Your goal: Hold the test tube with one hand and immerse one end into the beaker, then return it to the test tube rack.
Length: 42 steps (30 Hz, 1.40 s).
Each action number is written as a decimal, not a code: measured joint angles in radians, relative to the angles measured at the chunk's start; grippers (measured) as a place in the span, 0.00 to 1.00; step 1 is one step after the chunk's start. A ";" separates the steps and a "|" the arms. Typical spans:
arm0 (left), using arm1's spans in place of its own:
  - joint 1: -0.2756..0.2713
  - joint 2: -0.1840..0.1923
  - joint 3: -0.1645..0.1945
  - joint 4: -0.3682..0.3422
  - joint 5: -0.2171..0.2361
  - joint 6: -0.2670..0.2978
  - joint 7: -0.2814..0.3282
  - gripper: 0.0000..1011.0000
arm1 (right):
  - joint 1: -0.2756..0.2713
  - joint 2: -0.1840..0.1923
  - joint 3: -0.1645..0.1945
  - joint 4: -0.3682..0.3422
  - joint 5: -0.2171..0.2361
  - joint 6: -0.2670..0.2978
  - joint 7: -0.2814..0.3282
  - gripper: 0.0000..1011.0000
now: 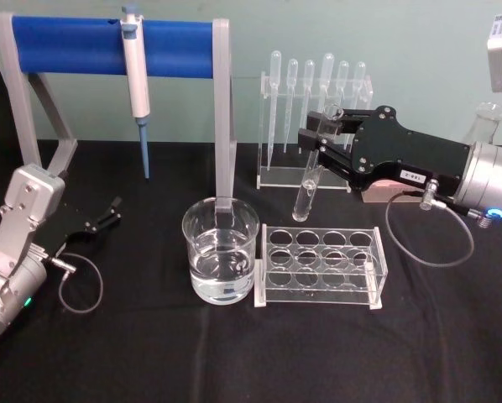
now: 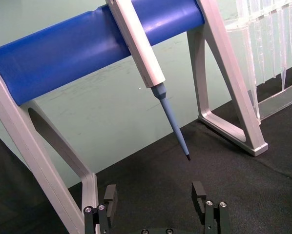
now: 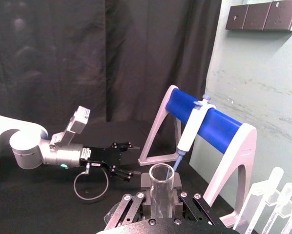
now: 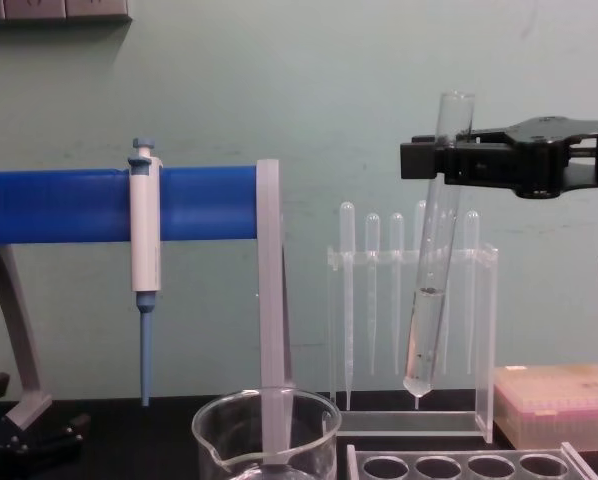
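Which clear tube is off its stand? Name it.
The test tube, straight-walled, held tilted by the right claw; the thin pipettes hang in their stand.

Glossy clear glass test tube (image 1: 308,189) and beaker (image 1: 221,252); smooth clear plastic rack (image 1: 318,295); matt black cloth (image 1: 150,353) beneath the rack.

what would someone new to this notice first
The right gripper, shut on the test tube, holds it tilted in the air behind the test tube rack and right of the beaker of clear liquid. Next comes the white pipettor hanging on the blue bar at back left; the left gripper sits open at the left.
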 joint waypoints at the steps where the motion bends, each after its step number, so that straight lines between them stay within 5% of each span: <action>1: 0.000 0.000 0.000 0.000 0.000 0.000 0.000 0.99 | 0.000 0.000 0.000 0.000 0.000 0.000 0.000 0.24; 42: 0.000 0.000 0.000 0.000 0.000 0.000 0.000 0.99 | 0.000 0.000 0.000 0.000 0.000 0.000 0.000 0.24</action>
